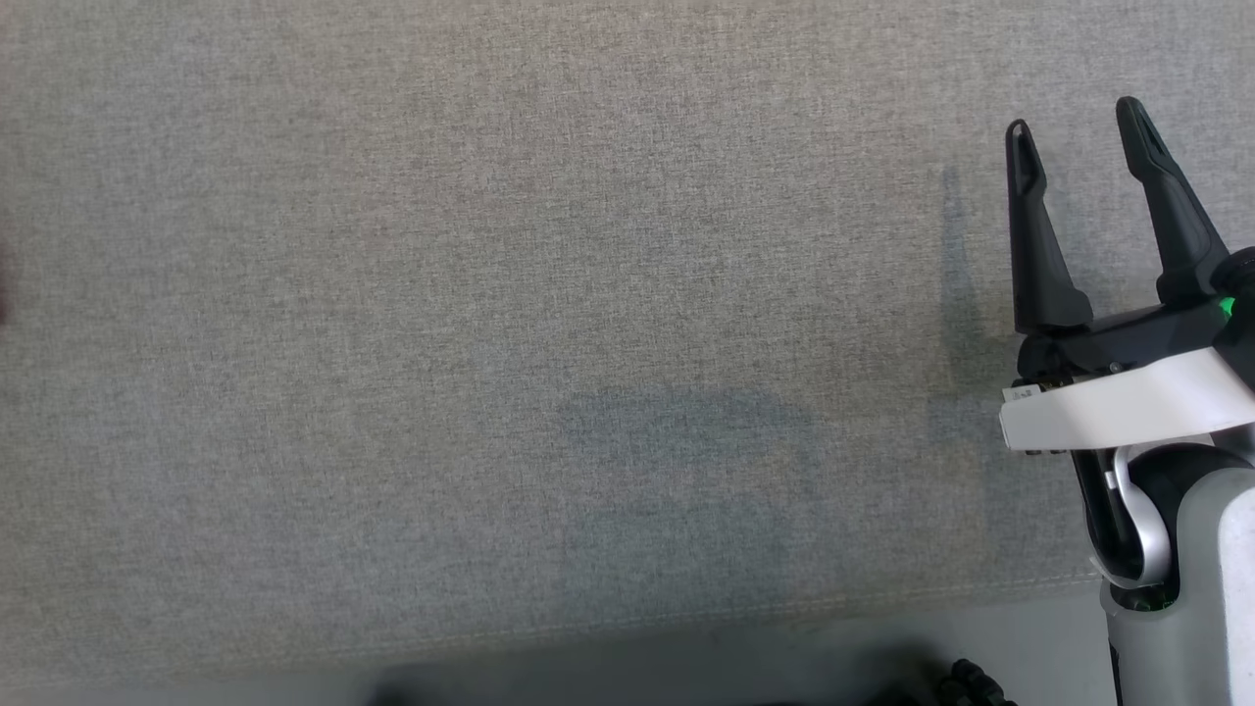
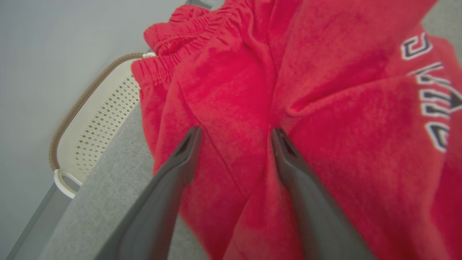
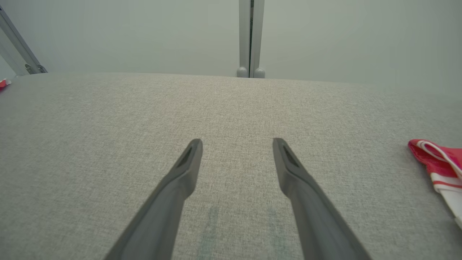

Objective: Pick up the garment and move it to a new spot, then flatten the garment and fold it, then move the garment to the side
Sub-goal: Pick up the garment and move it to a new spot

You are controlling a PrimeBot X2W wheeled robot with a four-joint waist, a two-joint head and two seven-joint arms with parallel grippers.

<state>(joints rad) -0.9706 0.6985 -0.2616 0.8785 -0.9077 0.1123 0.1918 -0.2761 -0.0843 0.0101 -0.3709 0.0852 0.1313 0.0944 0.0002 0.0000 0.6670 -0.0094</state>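
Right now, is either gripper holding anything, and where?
Nothing is held: the left gripper is open at the garment, the right gripper open over the grey surface.

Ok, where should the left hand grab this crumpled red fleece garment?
Probably the bunched fold the open left hand straddles: push straight ahead and close. The red fleece garment puckers into a thick ridge there, easier to pinch than its smoother lettered panel.

Fuzzy red fleece garment (image 2: pixel 325 119), matt grey woven tabletop (image 1: pixel 490 294)
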